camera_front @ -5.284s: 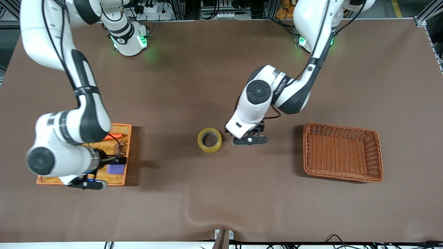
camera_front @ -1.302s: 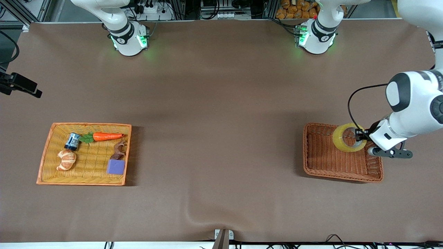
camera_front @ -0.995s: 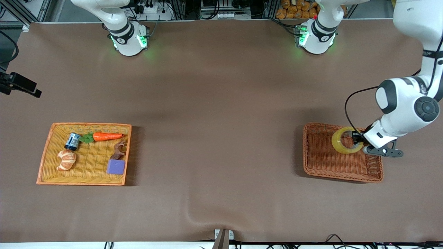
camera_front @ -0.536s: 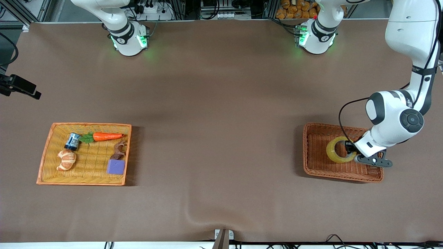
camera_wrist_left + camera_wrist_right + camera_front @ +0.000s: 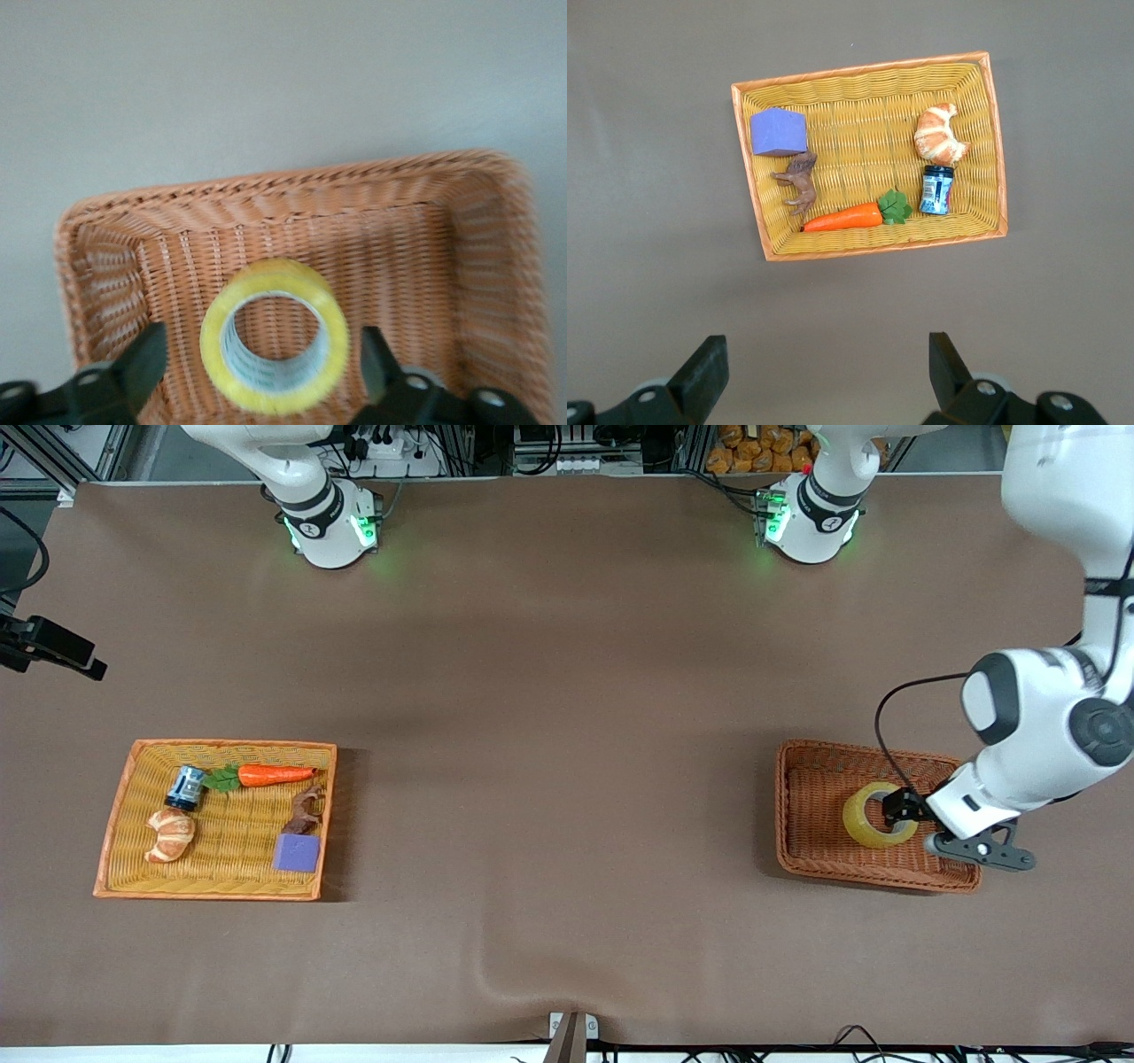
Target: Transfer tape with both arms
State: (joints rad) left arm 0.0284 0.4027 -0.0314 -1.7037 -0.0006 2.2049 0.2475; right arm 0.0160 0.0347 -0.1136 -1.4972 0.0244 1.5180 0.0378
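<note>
The tape, a yellowish ring with a grey-white core, lies in the brown wicker basket toward the left arm's end of the table. My left gripper is well above the basket. In the left wrist view it is open, its fingers standing apart on either side of the tape without touching it, above the basket floor. My right gripper is open and empty, high above the table beside the yellow basket; only a black part of that arm shows at the front view's edge.
The yellow wicker basket toward the right arm's end holds a croissant, a carrot, a small can, a brown figure and a purple cube. It also shows in the right wrist view.
My left gripper moved across to the brown basket with the tape, then let go of it and opened. The tape now rests in the basket. The right arm has moved up and aside.
</note>
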